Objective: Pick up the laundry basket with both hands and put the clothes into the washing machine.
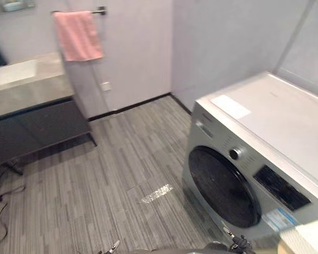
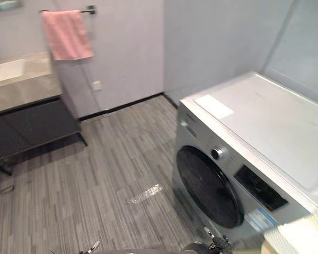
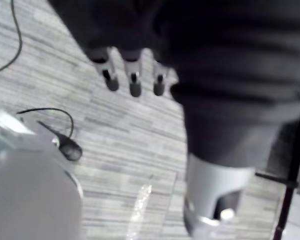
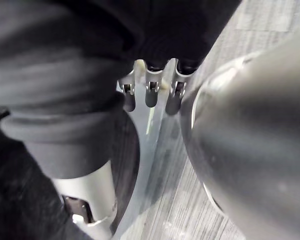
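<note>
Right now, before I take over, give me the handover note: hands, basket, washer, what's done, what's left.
Left hand: open, fingers straight, holding nothing.
Right hand: open, also empty.
Washing machine: on the right, its round door shut.
Basket: a pale object at the machine's near corner may be it; too little shows to tell.
Done: nothing yet.
Left: grasp the basket with both hands, get the door open, put the clothes in.

Washing machine (image 1: 265,132): smooth satin casing, door (image 1: 222,186) glossy dark. Towel (image 1: 77,35): soft cloth. Floor (image 1: 111,174): matt striped planks. Countertop (image 1: 26,90): matt, stone-like.
</note>
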`<state>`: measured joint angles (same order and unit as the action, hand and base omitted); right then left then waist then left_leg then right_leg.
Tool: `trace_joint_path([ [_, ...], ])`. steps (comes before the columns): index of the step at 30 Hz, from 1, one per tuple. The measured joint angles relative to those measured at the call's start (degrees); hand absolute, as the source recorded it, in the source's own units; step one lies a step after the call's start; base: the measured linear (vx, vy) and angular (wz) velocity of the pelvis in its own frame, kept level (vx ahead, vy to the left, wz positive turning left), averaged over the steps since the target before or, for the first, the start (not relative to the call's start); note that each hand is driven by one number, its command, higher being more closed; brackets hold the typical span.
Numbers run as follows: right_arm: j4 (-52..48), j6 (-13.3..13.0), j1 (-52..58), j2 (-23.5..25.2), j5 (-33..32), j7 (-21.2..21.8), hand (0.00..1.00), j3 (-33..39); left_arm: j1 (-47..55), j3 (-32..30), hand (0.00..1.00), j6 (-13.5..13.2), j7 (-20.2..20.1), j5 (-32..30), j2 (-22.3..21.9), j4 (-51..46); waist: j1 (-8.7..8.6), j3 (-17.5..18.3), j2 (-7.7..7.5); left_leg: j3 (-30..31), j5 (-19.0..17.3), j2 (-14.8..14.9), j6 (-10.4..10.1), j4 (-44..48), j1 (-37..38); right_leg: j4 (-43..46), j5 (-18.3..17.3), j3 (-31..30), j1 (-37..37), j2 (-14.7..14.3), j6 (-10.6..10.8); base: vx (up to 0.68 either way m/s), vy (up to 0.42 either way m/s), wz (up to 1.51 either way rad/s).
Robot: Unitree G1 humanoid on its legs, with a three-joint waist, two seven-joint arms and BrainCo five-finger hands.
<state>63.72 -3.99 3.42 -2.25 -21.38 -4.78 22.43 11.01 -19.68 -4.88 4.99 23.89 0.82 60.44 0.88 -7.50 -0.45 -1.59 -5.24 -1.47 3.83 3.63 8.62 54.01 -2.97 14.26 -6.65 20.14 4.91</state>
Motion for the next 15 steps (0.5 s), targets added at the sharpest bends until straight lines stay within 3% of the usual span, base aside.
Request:
trace_joint_path([
  [1, -0.13, 0.12, -0.11, 1.38, -0.06, 0.01, 0.00, 0.10, 0.13, -0.65, 0.00, -0.03, -0.06, -0.01, -0.09, -0.32, 0.19, -0.09, -0.37, 2.59, -1.37, 1.10, -0.10, 2.18, -0.86, 0.38, -5.28, -3.24, -2.21, -3.90, -0.39, 0.19, -0.087, 1.35],
  [2, -1.80, 0.05, 0.26, 2.28, -0.38, -0.02, 0.00, 0.23, 0.12, -1.84, 0.00, 0.02, -0.09, -0.08, -0.14, -0.41, 0.14, -0.29, -0.74, 5.18, -2.50, 1.74, -0.10, 3.70, -1.52, -2.26, -7.61, -4.31, -4.03, -6.81, 0.24, 0.10, -0.093, 1.23],
  [3, -2.40, -0.03, 0.79, 2.61, -0.54, -0.01, 0.00, 0.08, 0.16, -2.61, 0.00, 0.08, -0.10, -0.29, -0.25, -0.40, 0.09, -0.31, -0.88, 6.31, -2.79, 1.98, -0.44, 4.04, -1.72, -4.92, -8.15, -4.62, -4.56, -7.89, 0.45, 0.10, -0.135, 1.17],
  [5, -2.76, -0.16, 1.59, 3.36, -0.82, -0.04, 0.00, 0.21, 0.17, -4.14, 0.00, 0.08, -0.09, -1.27, -0.62, -0.68, 0.11, -0.25, -1.22, 8.92, -3.88, 2.39, -1.43, 4.62, -1.35, -16.00, -8.15, -5.44, -4.64, -10.10, 0.42, 0.14, -0.210, 1.00],
  [6, -2.77, 0.02, 1.75, 3.64, -0.71, 0.00, 0.00, -0.49, 0.17, -6.45, 0.00, 0.10, -0.11, -2.24, -1.43, -2.12, 0.09, 0.33, -2.09, 10.88, -5.22, 2.30, -2.68, 5.48, -1.96, -28.15, -6.00, -7.10, -4.05, -11.65, -0.10, 0.19, -0.283, 0.88],
  [8, -2.76, 0.07, 2.34, 4.74, -0.69, -0.02, 0.00, -0.56, 0.13, -8.43, 0.00, 0.01, -0.22, -2.37, -1.61, -3.58, 0.11, 1.32, -3.97, 11.50, -6.39, 1.38, -4.22, 6.65, -3.06, -34.29, -2.72, -7.79, -3.21, -11.81, -1.16, 0.21, -0.317, 0.76],
  [9, -2.69, 0.15, 2.56, 4.48, -0.76, 0.01, 0.00, -0.45, -0.49, -10.10, 0.00, 0.18, -0.23, -2.93, -2.98, -3.67, 0.31, 1.92, -3.52, 12.46, -7.62, 2.39, -5.57, 7.87, -2.78, -33.45, -2.01, -6.45, -2.37, -12.46, -1.56, 0.27, -0.339, 0.53],
  [11, -3.00, 0.81, 2.35, 2.64, -0.55, 1.05, 0.00, -0.65, -0.53, -10.84, 0.00, 0.11, -0.12, -3.89, -5.10, -3.67, 0.27, 2.87, -0.52, 11.48, -9.55, 6.78, -8.59, 10.54, -2.87, -34.51, -3.61, -4.38, -1.25, -16.04, -3.30, 0.34, -0.292, 0.25],
  [12, -3.48, 1.94, 2.41, 1.76, -0.48, 2.74, 0.00, -1.48, -0.82, -11.07, 0.00, 0.04, -0.02, -3.86, -5.48, -3.68, 0.28, 2.87, 0.21, 10.37, -10.13, 7.69, -9.29, 12.39, -3.43, -35.19, -3.85, -3.73, -0.30, -16.88, -3.66, 0.34, -0.199, 0.23],
  [13, -3.65, 3.33, 2.22, 0.34, 0.14, 4.97, 0.00, -4.04, -1.16, -11.38, 0.00, 0.14, -0.02, -3.72, -6.32, -3.57, 0.09, 3.11, 1.39, 8.61, -10.90, 8.83, -9.56, 18.47, -6.03, -36.37, -4.29, -2.80, 1.25, -17.91, -4.01, 0.27, -0.150, 0.45],
  [15, -3.92, 3.38, 2.50, -0.62, 0.15, 6.43, 0.00, -5.37, -2.45, -11.30, 0.00, 0.17, -0.11, -3.27, -6.44, -3.66, 0.05, 2.75, 2.51, 8.01, -10.46, 9.54, -10.97, 32.40, -11.84, -37.25, -5.10, -0.77, 3.88, -18.34, -3.84, 0.21, -0.094, 0.52],
])
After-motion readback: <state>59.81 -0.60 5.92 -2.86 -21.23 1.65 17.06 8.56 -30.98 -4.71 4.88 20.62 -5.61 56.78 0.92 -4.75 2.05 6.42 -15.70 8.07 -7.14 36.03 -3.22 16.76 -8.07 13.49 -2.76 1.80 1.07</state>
